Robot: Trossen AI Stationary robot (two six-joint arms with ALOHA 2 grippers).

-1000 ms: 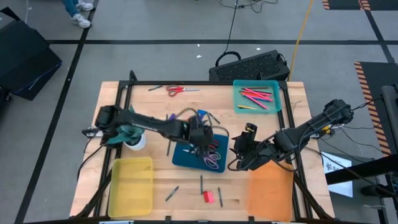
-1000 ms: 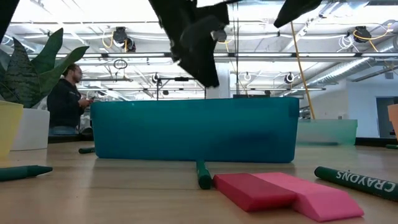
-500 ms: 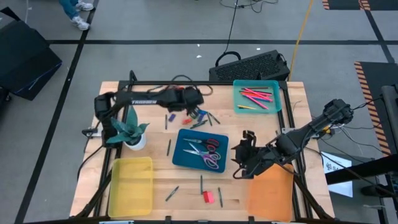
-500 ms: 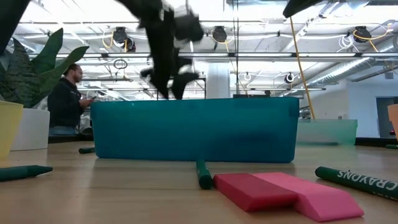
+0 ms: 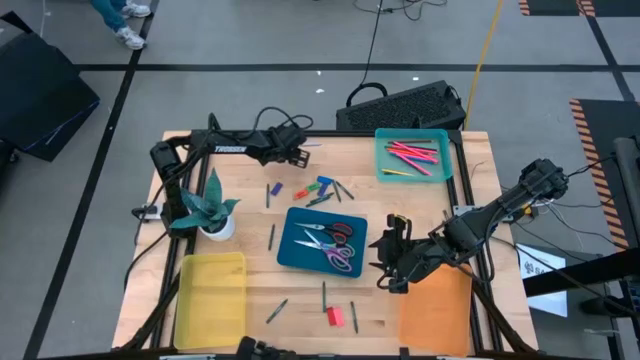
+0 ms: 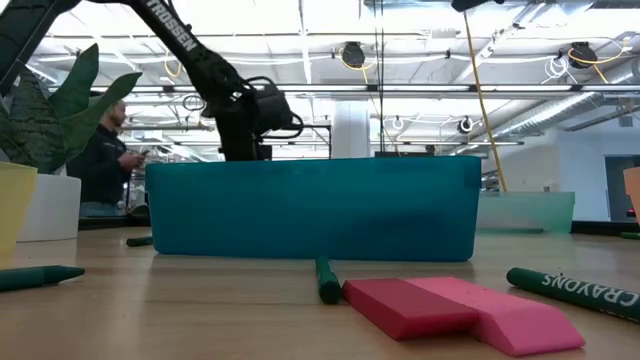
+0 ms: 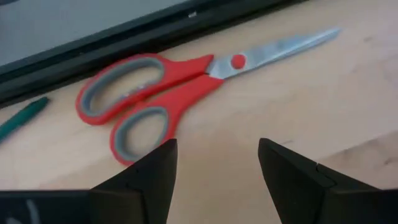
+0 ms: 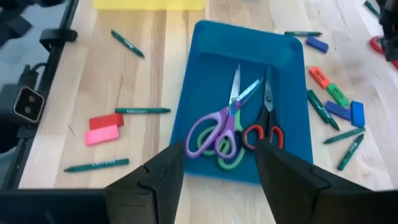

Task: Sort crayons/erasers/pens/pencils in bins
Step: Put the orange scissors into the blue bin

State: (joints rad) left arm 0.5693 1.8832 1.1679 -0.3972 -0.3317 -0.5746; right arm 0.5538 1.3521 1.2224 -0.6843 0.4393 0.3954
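Red-handled scissors (image 7: 186, 93) lie flat on the wood at the table's far edge. My left gripper (image 5: 297, 151) hovers just short of them, open (image 7: 217, 168), touching nothing. My right gripper (image 5: 390, 262) hangs open between the dark blue bin (image 5: 322, 240) and the orange bin (image 5: 435, 305). The blue bin holds scissors (image 8: 233, 127). A red and a pink eraser (image 5: 335, 316) lie near the front edge (image 6: 460, 310). More erasers and crayons (image 5: 315, 188) lie beyond the blue bin. The teal bin (image 5: 413, 155) holds pens. The yellow bin (image 5: 210, 300) stands at the front left.
A potted plant (image 5: 208, 212) stands at the table's left. Green crayons (image 5: 278, 310) lie scattered near the front edge and a green one (image 7: 22, 118) lies beside the red scissors. A black frame rail (image 5: 250, 133) runs along the far edge. A person (image 6: 105, 155) stands beyond the table.
My left gripper has swung from above the dark blue bin toward the table's far edge and come down in front of the red scissors. My right gripper has drifted a little toward the near edge.
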